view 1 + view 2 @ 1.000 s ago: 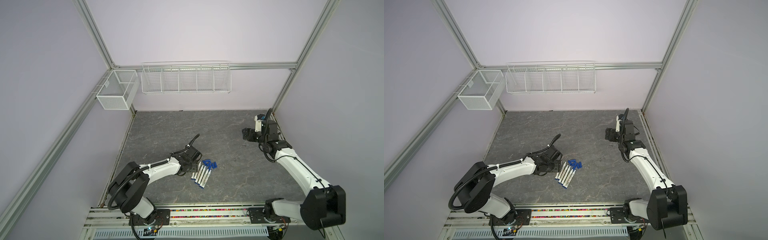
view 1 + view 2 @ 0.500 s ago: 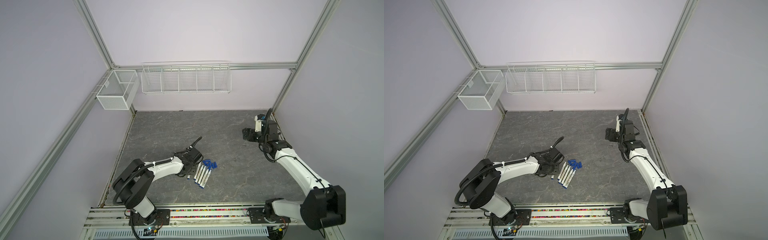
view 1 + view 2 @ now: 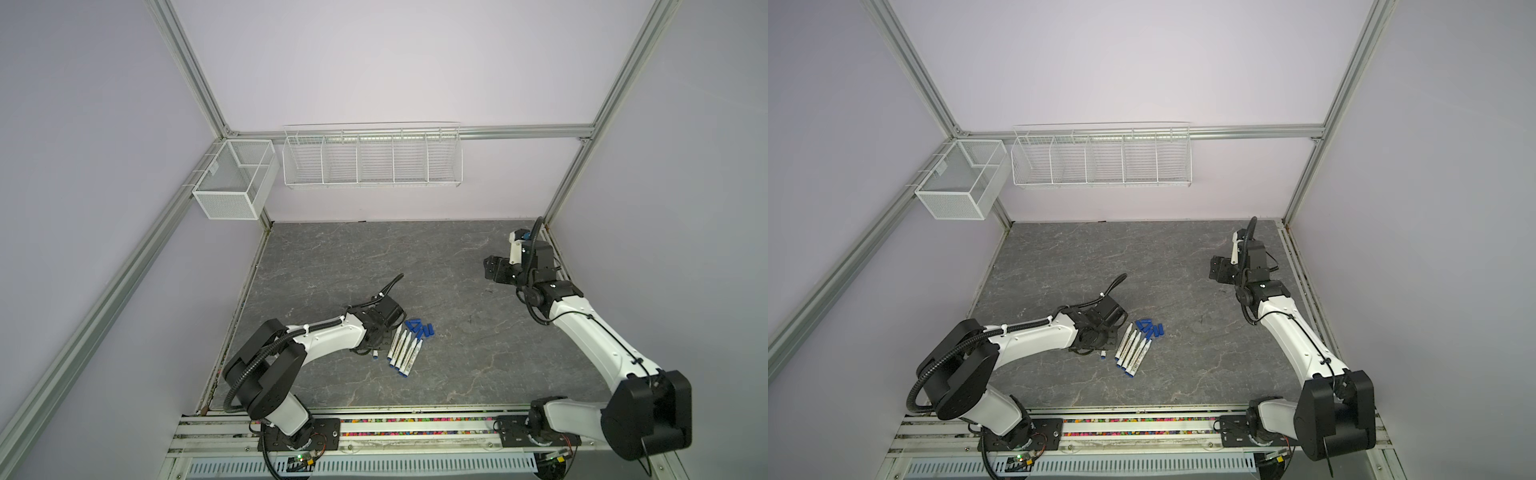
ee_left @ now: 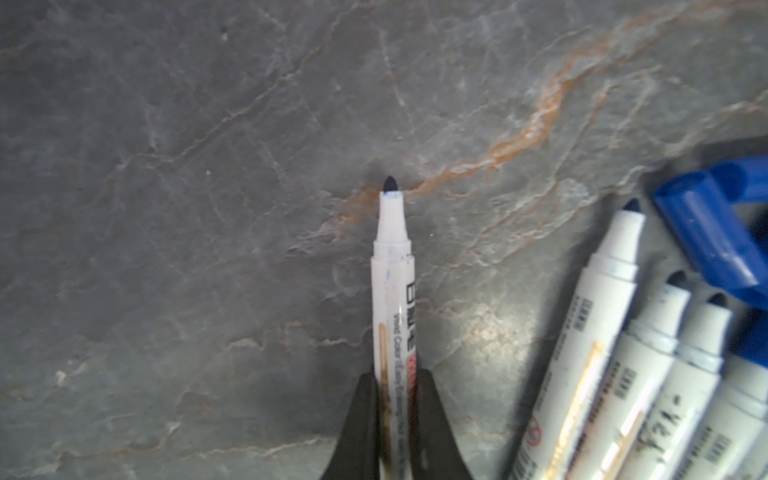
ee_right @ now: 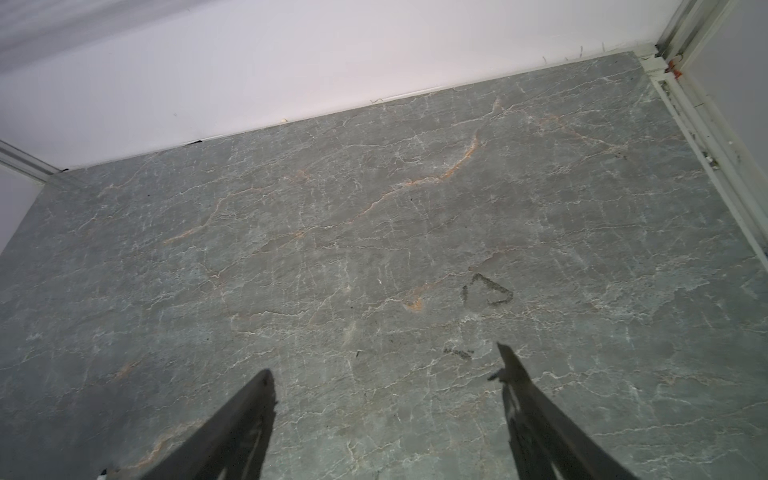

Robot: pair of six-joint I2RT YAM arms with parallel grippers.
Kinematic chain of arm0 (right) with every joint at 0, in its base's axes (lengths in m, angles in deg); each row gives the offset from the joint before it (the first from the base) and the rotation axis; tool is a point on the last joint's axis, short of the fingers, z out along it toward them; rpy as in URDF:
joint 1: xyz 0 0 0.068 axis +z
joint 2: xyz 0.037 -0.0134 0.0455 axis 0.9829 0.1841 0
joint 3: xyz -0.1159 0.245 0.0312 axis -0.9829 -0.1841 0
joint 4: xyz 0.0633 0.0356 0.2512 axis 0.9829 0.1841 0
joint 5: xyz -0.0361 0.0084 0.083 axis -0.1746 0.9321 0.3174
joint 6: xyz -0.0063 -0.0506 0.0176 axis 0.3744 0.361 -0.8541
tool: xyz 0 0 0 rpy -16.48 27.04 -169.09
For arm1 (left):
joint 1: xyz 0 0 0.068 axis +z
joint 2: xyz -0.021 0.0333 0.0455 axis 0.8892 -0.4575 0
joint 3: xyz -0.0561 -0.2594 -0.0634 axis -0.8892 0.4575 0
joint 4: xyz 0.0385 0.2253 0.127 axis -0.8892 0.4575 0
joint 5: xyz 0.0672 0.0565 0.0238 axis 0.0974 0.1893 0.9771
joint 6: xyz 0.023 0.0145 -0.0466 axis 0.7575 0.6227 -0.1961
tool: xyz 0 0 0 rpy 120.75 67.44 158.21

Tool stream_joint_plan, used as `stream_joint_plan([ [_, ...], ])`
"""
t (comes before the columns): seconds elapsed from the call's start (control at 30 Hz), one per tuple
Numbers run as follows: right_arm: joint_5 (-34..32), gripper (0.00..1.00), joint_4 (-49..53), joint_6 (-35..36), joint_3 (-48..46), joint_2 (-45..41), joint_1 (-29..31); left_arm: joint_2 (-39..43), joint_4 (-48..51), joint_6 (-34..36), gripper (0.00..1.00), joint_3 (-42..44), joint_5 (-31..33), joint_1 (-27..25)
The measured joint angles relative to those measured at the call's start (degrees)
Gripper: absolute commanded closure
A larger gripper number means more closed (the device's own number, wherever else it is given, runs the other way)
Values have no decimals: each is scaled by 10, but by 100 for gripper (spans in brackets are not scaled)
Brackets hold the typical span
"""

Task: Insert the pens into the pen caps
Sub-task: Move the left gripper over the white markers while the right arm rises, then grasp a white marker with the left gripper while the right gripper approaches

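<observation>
My left gripper (image 4: 395, 378) is shut on a white pen (image 4: 392, 291), gripping its printed barrel. The pen's dark tip points away over the grey tabletop. In both top views this gripper (image 3: 376, 336) (image 3: 1096, 336) is low over the table, just left of a row of several pens (image 3: 403, 347) (image 3: 1133, 348). The dark-blue pen caps (image 3: 419, 328) (image 3: 1150, 328) lie in a small heap at the row's far end. The left wrist view also shows the pens (image 4: 602, 353) and a cap (image 4: 706, 232). My right gripper (image 5: 384, 361) (image 3: 492, 268) is open and empty, far off at the right back.
A white wire basket (image 3: 372, 156) hangs on the back wall. A mesh box (image 3: 235, 183) hangs at the left corner. Aluminium frame posts stand at the corners, and a rail runs along the front edge. In the right wrist view a dark triangular mark (image 5: 486, 291) is on the tabletop.
My left gripper has closed on the pen at the left of the row. The right arm has not moved.
</observation>
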State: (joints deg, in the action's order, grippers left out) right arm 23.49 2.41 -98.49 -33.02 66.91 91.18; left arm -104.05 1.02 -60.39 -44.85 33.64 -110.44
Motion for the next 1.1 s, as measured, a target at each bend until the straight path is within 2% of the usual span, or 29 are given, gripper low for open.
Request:
stream_joint_plan([
  [0.1, 20, 13, 0, -10, 0, 13, 60, 45, -42, 7, 100, 25, -8, 0],
  [0.3, 108, 15, -21, -31, 0, 56, 205, 189, -179, 19, 100, 107, -34, 0],
  [0.47, 168, 23, -35, -30, 19, 104, 288, 243, -261, 21, 100, 162, -49, 0],
  [0.53, 188, 28, -36, -28, 35, 125, 302, 253, -281, 22, 100, 175, -53, 0],
  [0.77, 245, 33, -43, -20, 79, 178, 326, 288, -347, 25, 100, 216, -62, -4],
  [1.1, 261, 45, -47, -21, 101, 210, 330, 296, -370, 34, 100, 216, -64, -16],
])
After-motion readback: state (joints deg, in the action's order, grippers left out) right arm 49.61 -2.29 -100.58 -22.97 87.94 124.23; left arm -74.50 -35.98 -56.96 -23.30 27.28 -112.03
